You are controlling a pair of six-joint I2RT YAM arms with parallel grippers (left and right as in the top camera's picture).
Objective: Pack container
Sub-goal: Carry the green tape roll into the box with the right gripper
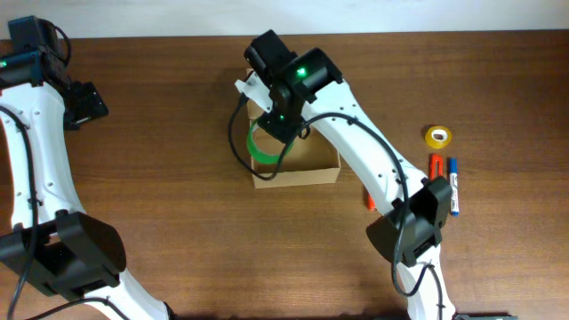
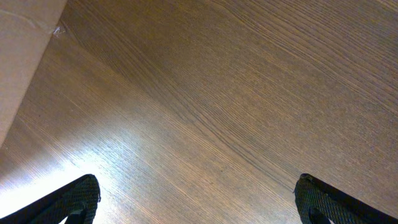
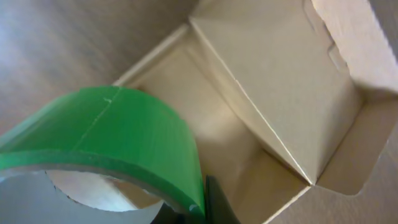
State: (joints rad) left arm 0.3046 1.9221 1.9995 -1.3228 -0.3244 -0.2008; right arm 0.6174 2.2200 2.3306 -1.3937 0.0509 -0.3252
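The container (image 1: 311, 169) is an open tan cardboard box at the table's middle, its flap lid standing up at the back. It fills the right wrist view (image 3: 273, 93), seen from above with its inside bare. My right gripper (image 1: 277, 124) is shut on a green tape roll (image 1: 260, 147) and holds it over the box's left part. In the right wrist view the roll (image 3: 118, 130) hangs above the box opening, one dark finger (image 3: 214, 202) pressed on its outer wall. My left gripper (image 2: 196, 199) is open and empty over bare wood at the far left.
A yellow tape roll (image 1: 437, 137) lies to the right of the box. Beside it are a red box cutter, a blue pen (image 1: 454, 187) and an orange pen (image 1: 368, 200). A tan cardboard edge (image 2: 18, 56) shows in the left wrist view.
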